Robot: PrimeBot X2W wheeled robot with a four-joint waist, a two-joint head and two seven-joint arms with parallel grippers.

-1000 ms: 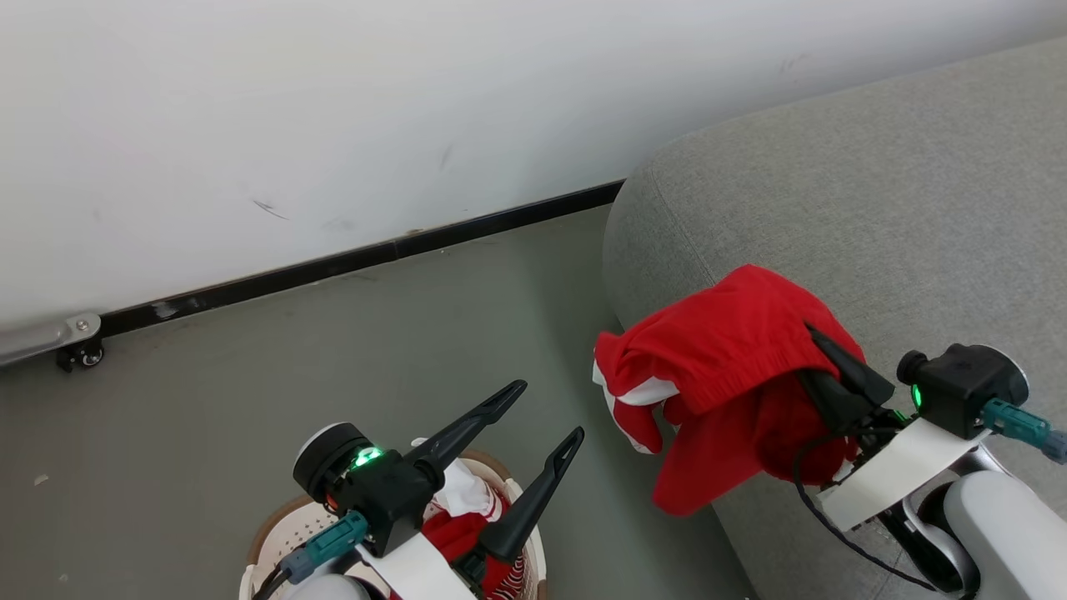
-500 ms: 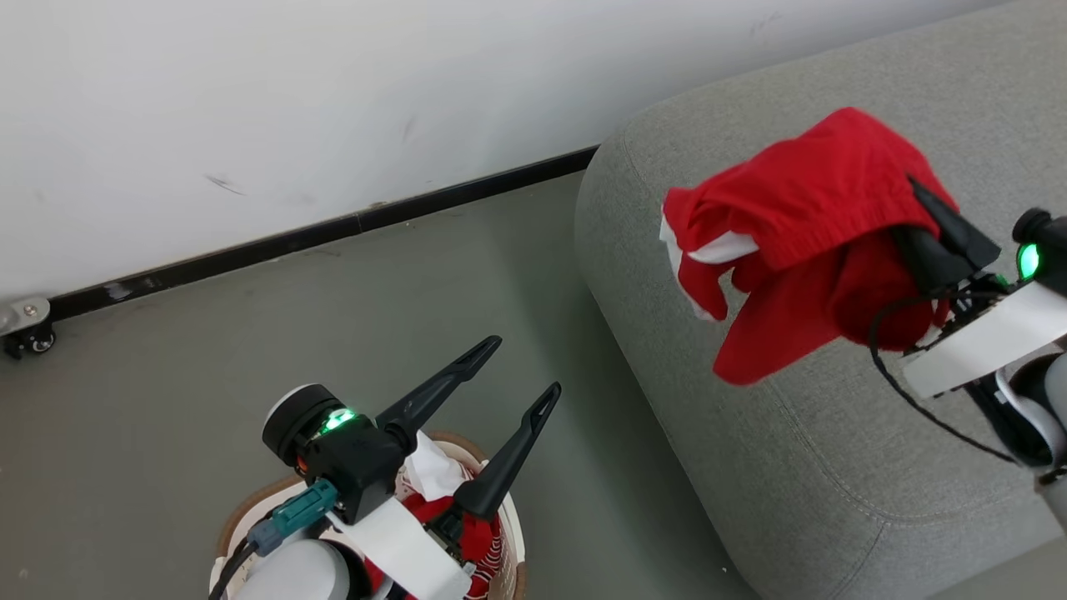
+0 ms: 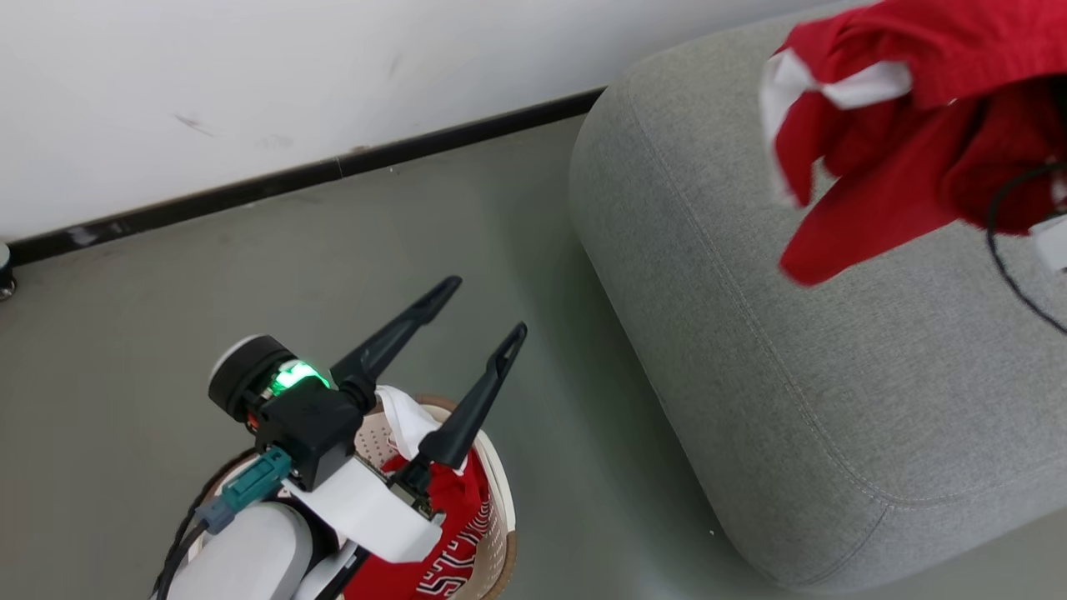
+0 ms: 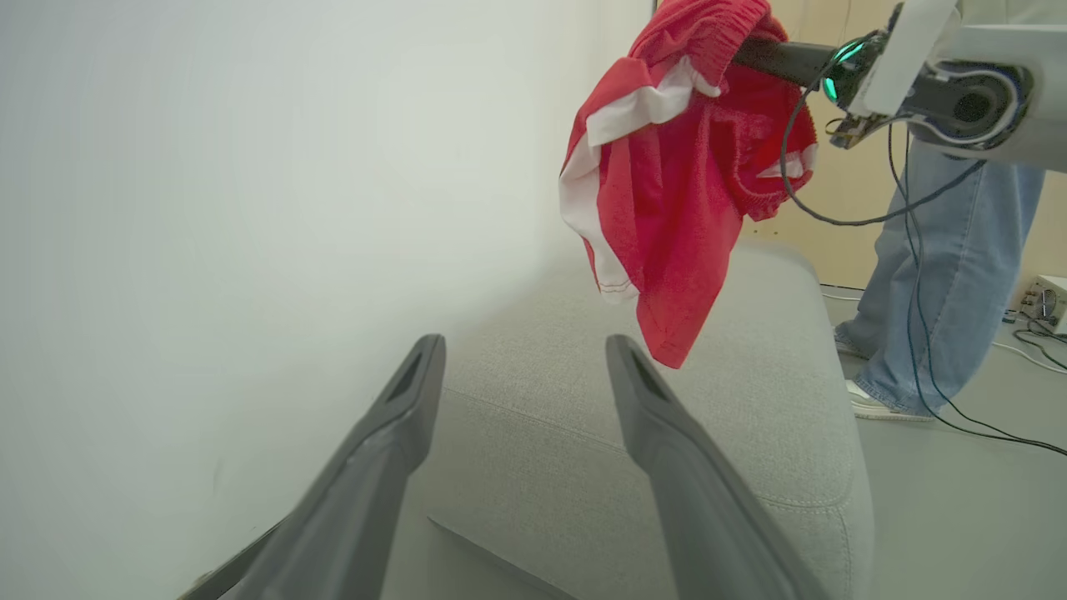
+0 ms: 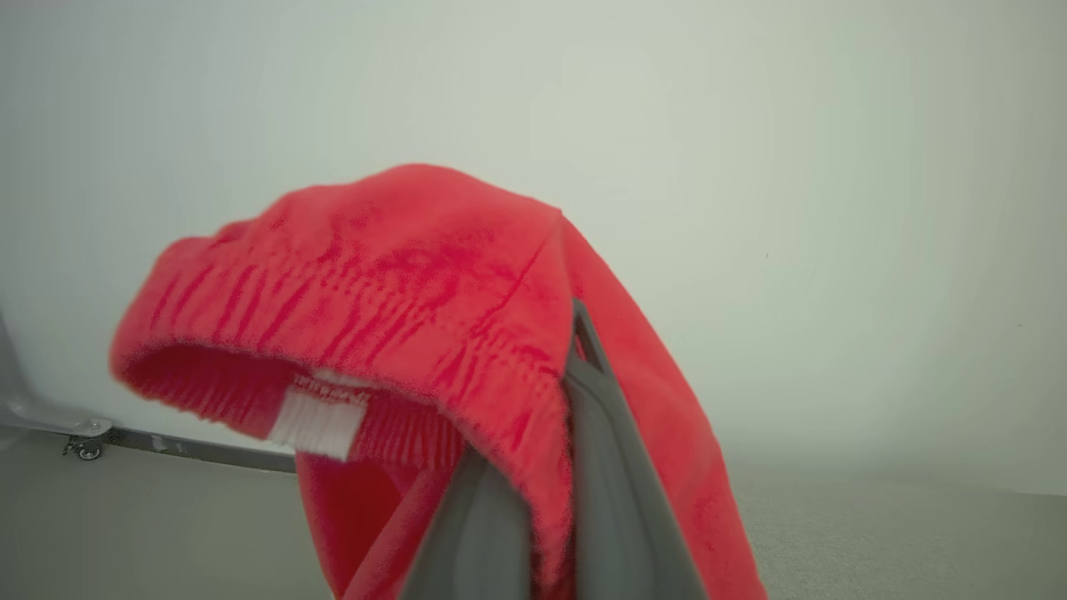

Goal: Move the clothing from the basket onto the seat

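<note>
Clamps one pair of red, white-panelled shorts (image 3: 900,108) in right gripper (image 5: 578,350) at one o'clock over one rounded grey fabric seat (image 3: 750,375); holds left gripper (image 3: 488,307) spread above one cream perforated plastic basket (image 3: 500,500) at seven.

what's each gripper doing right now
Left gripper: open, holding nothing.
Right gripper: shut on the bright red shorts with white panels.

Matt cloth shorts (image 3: 900,167), coarse-weave seat (image 3: 750,375)
</note>
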